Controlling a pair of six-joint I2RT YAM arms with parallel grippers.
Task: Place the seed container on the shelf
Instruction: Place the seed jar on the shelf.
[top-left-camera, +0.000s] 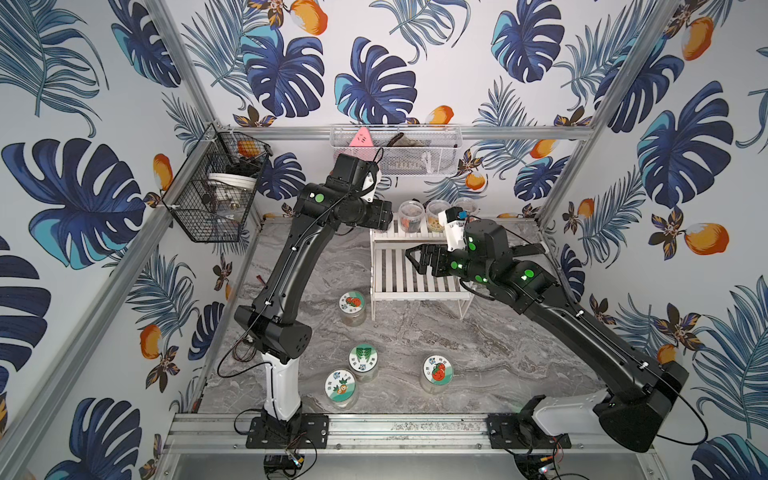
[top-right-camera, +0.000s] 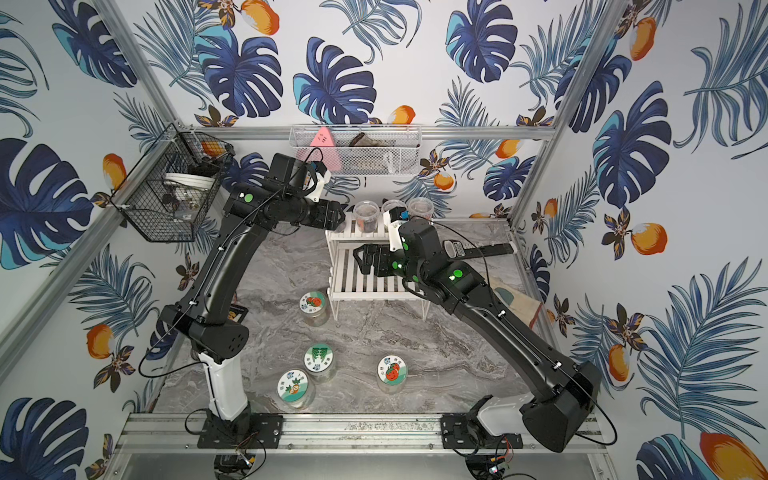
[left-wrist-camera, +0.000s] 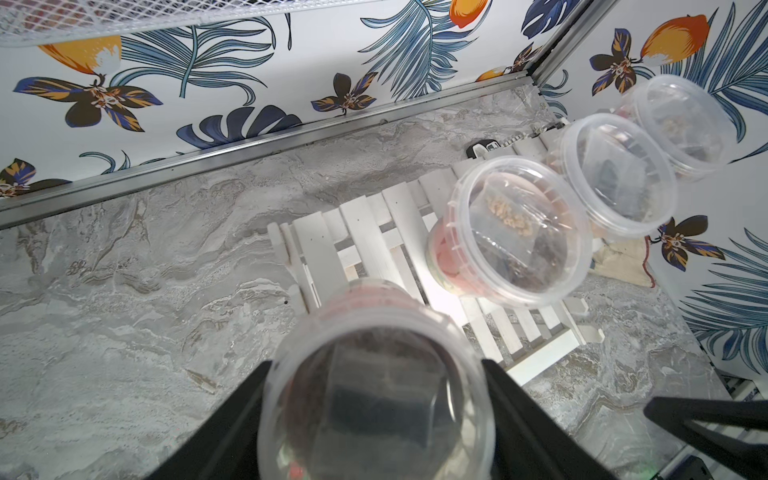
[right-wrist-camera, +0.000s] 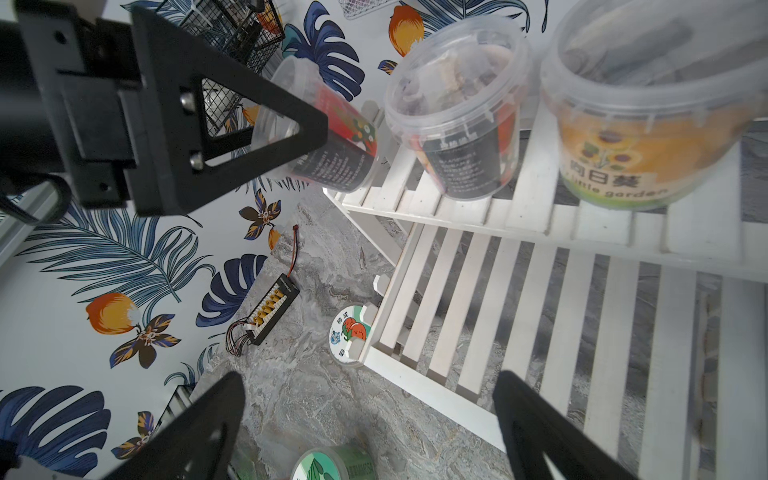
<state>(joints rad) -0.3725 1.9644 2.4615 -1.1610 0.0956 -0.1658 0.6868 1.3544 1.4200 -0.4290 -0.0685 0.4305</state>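
The left claw (left-wrist-camera: 376, 365) is clamped on the seed container (left-wrist-camera: 376, 399), a clear tub with a red and black label, one black finger pressed to each side of it. In the right wrist view the container (right-wrist-camera: 328, 137) hangs at the left end of the shelf's upper tier, leaning, with its base right at the outermost slats. Whether it touches them I cannot tell. In both top views the claw itself hides it.

The shelf (top-left-camera: 415, 286) stands at the back of the table (top-left-camera: 478, 332). It is white and slatted, with a low front step and a higher rear one. Three more tubs (left-wrist-camera: 519, 232) stand upright in a row along the rear step, just beside the held one. The middle tub carries an orange label.

The right claw (top-left-camera: 413, 259) hovers over the bare lower step with its jaws spread wide and nothing between them.

Four lidded jars (top-left-camera: 363, 361) stand on the table in front. One with a tomato lid (top-left-camera: 352, 307) sits just beside the shelf's front left leg, and the other three are nearer the arm bases, well apart from the shelf.

A black wire basket (top-left-camera: 216, 187) hangs on the left wall and a white mesh basket (top-left-camera: 395, 151) on the back wall.
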